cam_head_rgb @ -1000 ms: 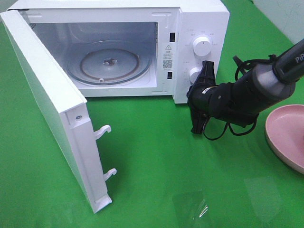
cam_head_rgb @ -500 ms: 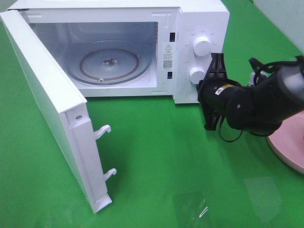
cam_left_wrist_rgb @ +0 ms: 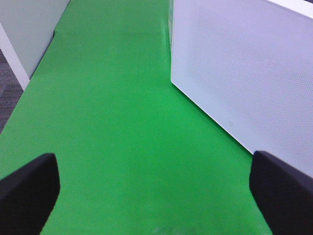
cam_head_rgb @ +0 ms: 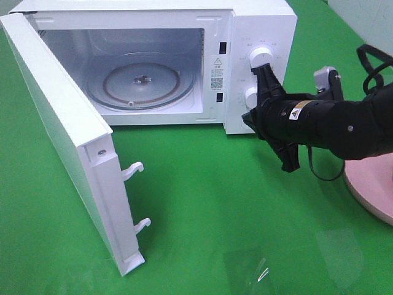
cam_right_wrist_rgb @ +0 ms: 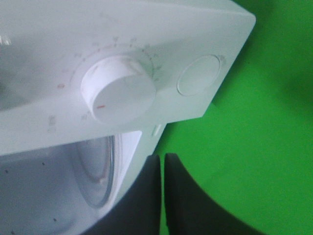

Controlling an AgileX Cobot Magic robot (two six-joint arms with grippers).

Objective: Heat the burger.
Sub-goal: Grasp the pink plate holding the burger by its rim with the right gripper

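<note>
One white microwave (cam_head_rgb: pixel 258 24) stands with its door (cam_head_rgb: pixel 55 123) open on green cloth (cam_head_rgb: pixel 215 215); the right gripper (cam_head_rgb: pixel 250 117) hovers by the lower knob (cam_head_rgb: pixel 250 95), near a pink plate (cam_head_rgb: pixel 371 184). Left wrist: left gripper (cam_left_wrist_rgb: pixel 156 196) spread wide, holding nothing. Right wrist: fingers (cam_right_wrist_rgb: pixel 146 196) pressed together, empty. The burger's place cannot be told

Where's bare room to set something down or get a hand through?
Free: green cloth before the microwave, between the open door and the right arm; the glass turntable, nothing on it; cloth outside the door, below the open left gripper. Crowded: the knobs, where the shut right gripper sits, with the pink plate partly hidden by that arm.
</note>
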